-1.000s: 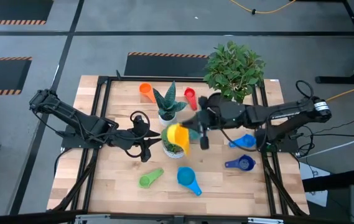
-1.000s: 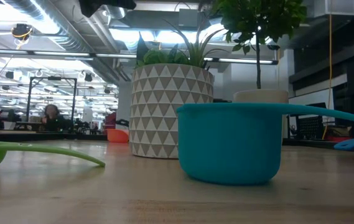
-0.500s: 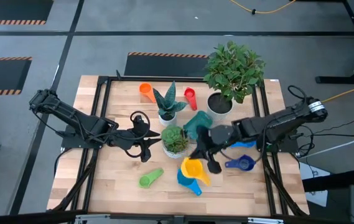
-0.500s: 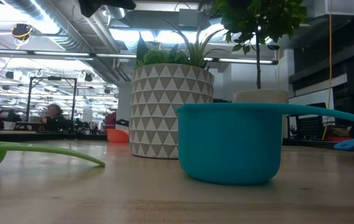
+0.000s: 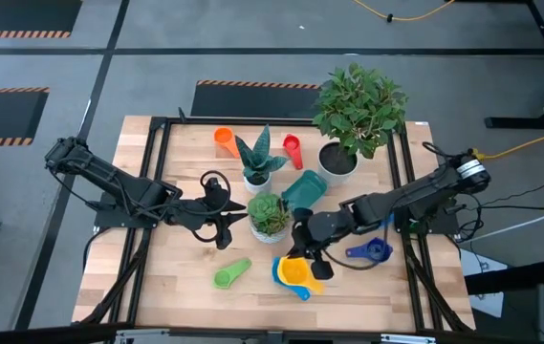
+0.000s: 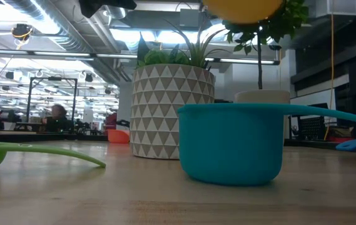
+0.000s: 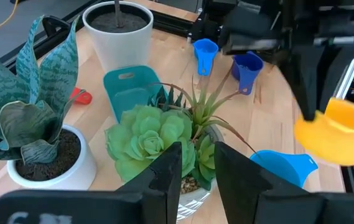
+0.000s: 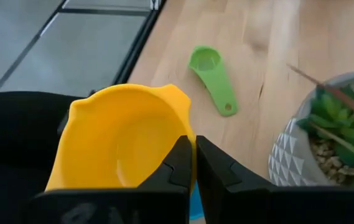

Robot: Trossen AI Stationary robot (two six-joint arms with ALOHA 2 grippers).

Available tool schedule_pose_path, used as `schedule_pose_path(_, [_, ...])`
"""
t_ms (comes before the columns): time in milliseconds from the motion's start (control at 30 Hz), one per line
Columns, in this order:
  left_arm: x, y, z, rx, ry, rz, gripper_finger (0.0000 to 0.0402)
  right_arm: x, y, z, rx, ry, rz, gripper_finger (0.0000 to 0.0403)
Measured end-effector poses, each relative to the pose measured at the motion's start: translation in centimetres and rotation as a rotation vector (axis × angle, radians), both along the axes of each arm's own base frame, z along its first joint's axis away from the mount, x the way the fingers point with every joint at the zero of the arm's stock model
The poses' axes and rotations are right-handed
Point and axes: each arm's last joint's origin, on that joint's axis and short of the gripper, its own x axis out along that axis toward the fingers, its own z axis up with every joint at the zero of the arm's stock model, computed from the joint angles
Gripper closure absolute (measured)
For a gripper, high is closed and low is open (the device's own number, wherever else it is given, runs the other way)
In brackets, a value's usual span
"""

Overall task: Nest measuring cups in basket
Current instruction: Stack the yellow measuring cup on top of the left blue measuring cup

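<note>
My right gripper (image 5: 305, 250) is shut on a yellow measuring cup (image 5: 295, 272), which hangs above a light blue cup (image 5: 277, 274) near the table's front. The light blue cup stands on its base (image 6: 231, 178). The teal basket (image 5: 302, 189) stands behind the succulent bowl (image 5: 270, 215). Lying loose on the table are an orange cup (image 5: 224, 139), a red cup (image 5: 293, 148), a green cup (image 5: 231, 274), a dark blue cup (image 5: 371, 251) and another blue cup (image 5: 379, 220). My left gripper (image 5: 237, 214) waits open just left of the succulent bowl. My right gripper pinches the yellow cup between its two fingers at the edge of the bowl (image 8: 189, 140) that faces the gripper; the fingers hide what lies between them. They slant down from the table's right. The cup is lifted clear, its opening facing up, above the light blue cup.
A tall leafy plant in a white pot (image 5: 338, 158) and a snake plant in a white pot (image 5: 257, 172) stand at the back. The patterned succulent bowl sits mid-table between the two grippers. Bare wood lies at the front left of the green cup.
My right gripper has carried the yellow cup from above the succulent bowl toward the table's near edge and down, tipping its fingers downward. The cup now hangs over the light blue cup and shows at the top of the low view.
</note>
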Motion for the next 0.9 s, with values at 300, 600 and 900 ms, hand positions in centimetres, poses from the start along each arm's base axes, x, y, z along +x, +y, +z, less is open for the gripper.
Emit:
schedule_pose_path(300, [0.0,0.0,0.0,0.000,0.000,0.000,0.0314,1.4,0.5,-3.1,-0.033,0.080,0.000,0.0389])
schedule_pose_path(600, [0.0,0.0,0.0,-0.001,0.000,0.000,0.0315,2.2,0.8,-5.7,-0.060,0.150,-0.001,0.0389])
schedule_pose_path(900, [0.0,0.0,0.0,-0.001,0.000,0.000,0.0315,2.3,0.7,-5.9,-0.097,0.141,-0.046,0.0389])
